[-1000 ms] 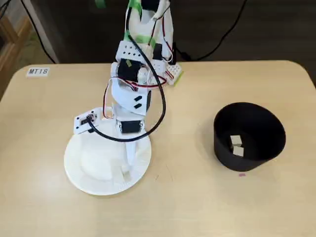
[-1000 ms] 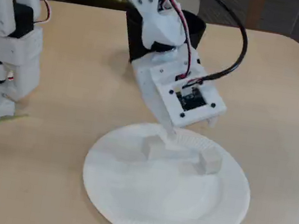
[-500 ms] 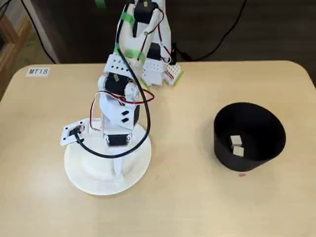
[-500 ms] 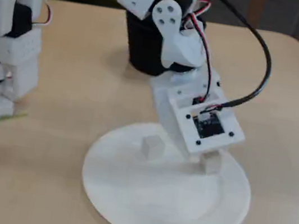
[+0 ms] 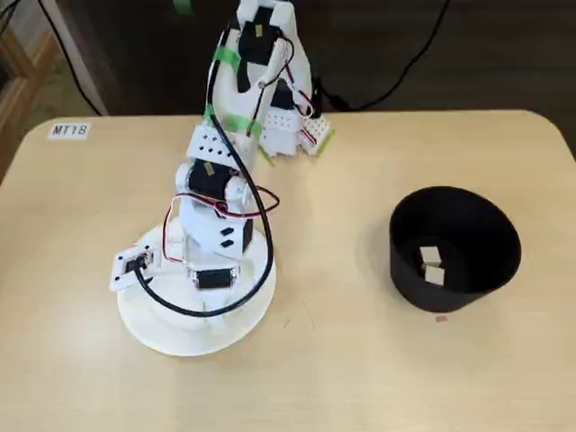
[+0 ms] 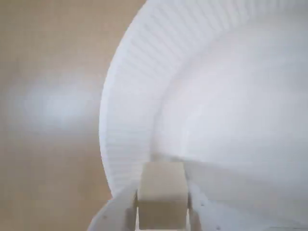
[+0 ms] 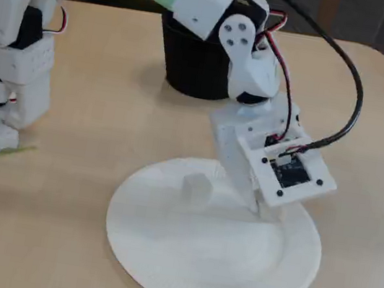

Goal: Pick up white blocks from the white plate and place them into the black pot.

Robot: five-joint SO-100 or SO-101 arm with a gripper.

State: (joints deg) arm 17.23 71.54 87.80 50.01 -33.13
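The white plate (image 5: 144, 326) (image 7: 157, 274) (image 6: 130, 96) lies on the tan table under the arm. My gripper (image 6: 162, 191) (image 7: 267, 211) is down on the plate's right side in a fixed view, and its fingers press both sides of a white block (image 6: 162, 185) that rests on the plate near the rim. The arm's body hides this block in one fixed view and part of it in the other. Another white block (image 7: 197, 186) sits loose on the plate, left of the gripper. The black pot (image 5: 407, 277) (image 7: 189, 70) stands apart from the plate, with two white blocks (image 5: 430, 265) on its floor.
The arm's base (image 5: 288, 126) (image 7: 4, 85) stands at the table's back edge, trailing black cables. A label reading MT18 (image 5: 69, 130) is stuck near a table corner. A small pink speck (image 5: 440, 317) lies by the pot.
The arm swung across the plate, away from the first block and onto the block near the rim, and came lower. Its fingers now flank that block.
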